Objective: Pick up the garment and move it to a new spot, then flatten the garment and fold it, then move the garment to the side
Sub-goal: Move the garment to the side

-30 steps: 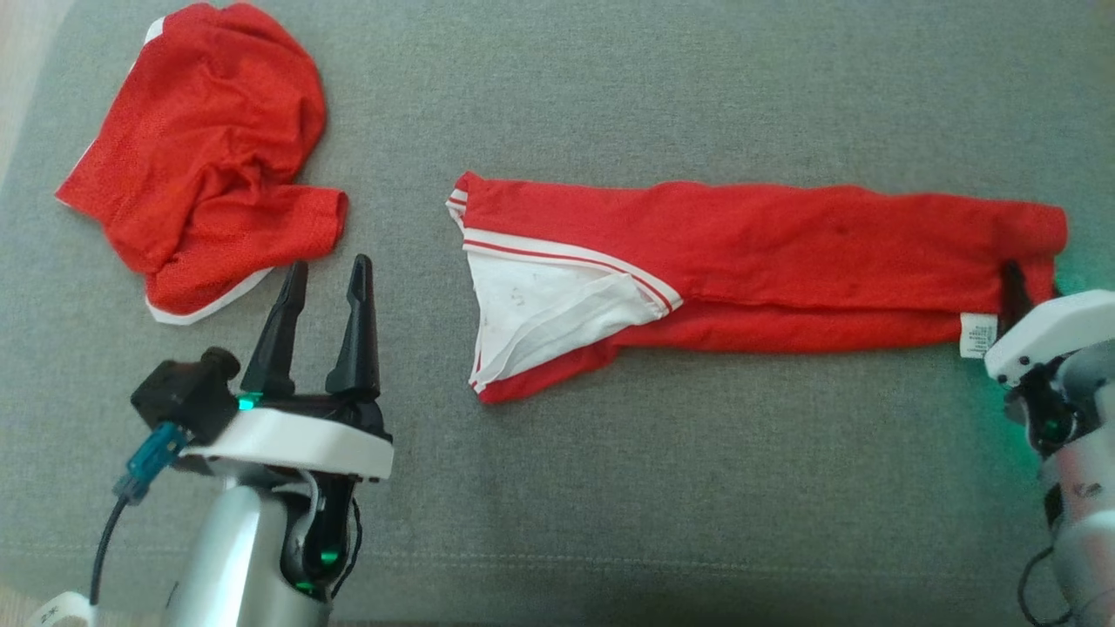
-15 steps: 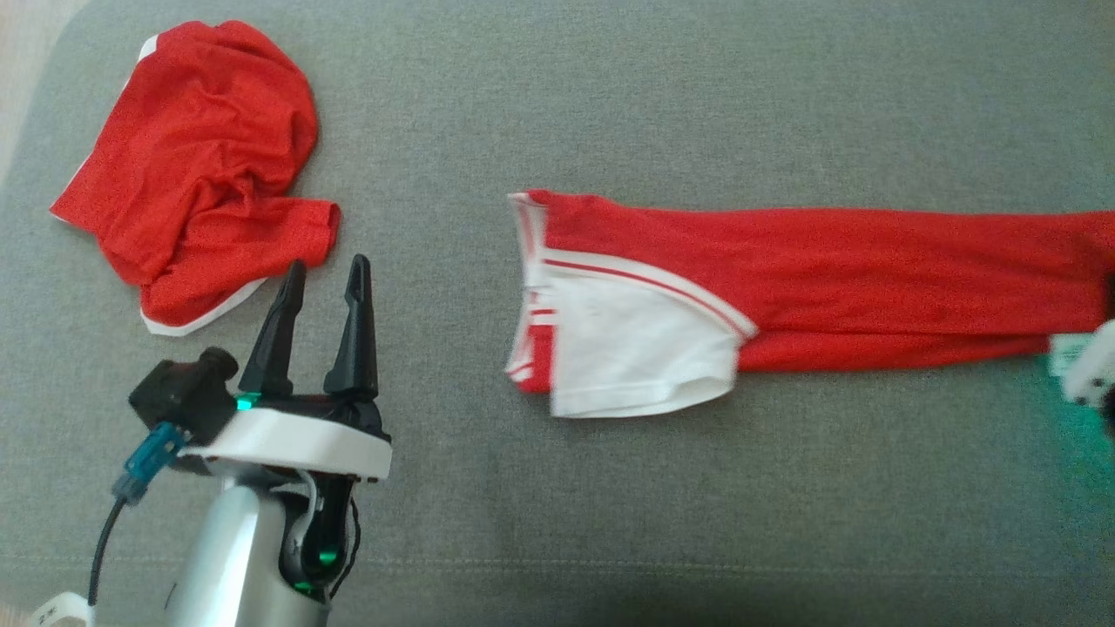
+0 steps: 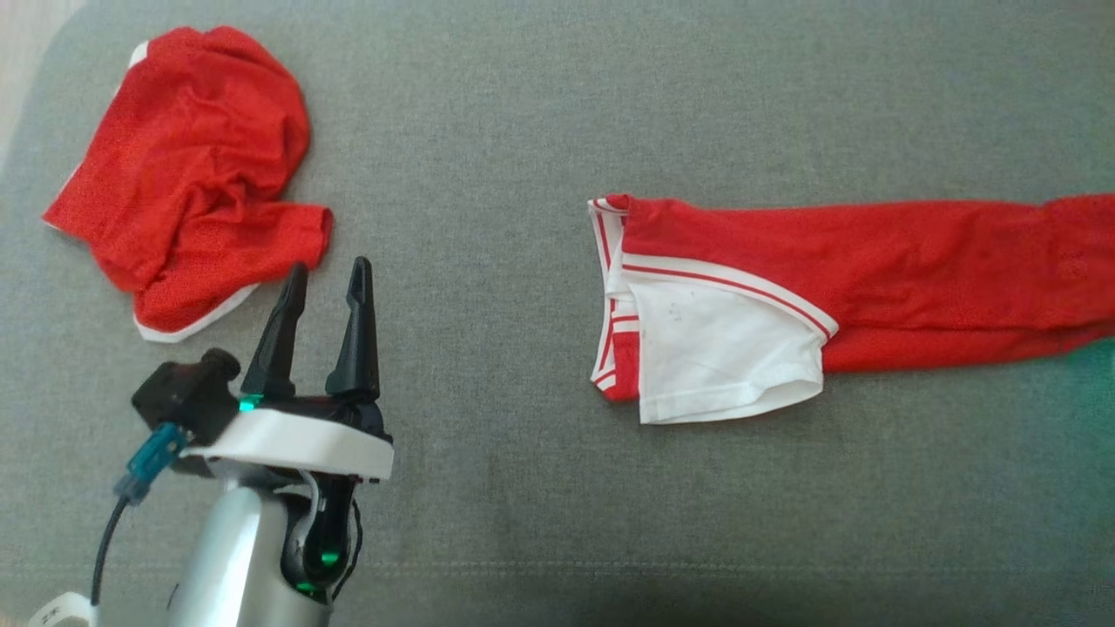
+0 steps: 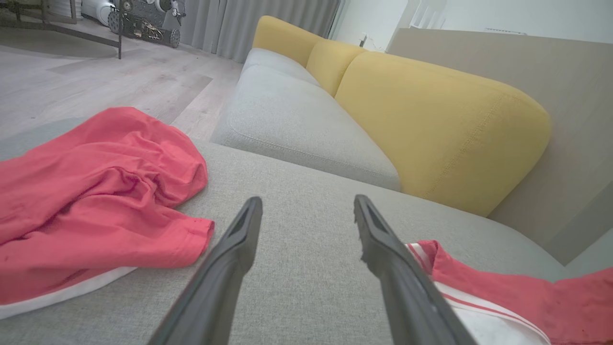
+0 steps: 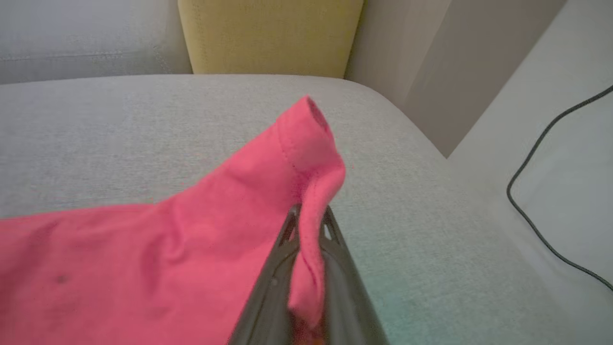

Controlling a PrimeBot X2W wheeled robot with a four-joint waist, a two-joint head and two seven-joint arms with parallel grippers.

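Right gripper: its wrist view shows both dark fingers pressed together on a raised hem corner of the long folded red garment with white striped trim.
Garment's lie: the head view shows it stretched along the grey fabric cushion, with the white panel at the end away from the pinching jaws.
Left gripper: jaws spread, with nothing between them.
Crumpled red mesh garment: just beside the left fingertip, on its outer side.
Yellow back cushions: in the left wrist view, beyond the spread jaws.
Thin black cable: in the right wrist view, off to the right of the closed jaws.
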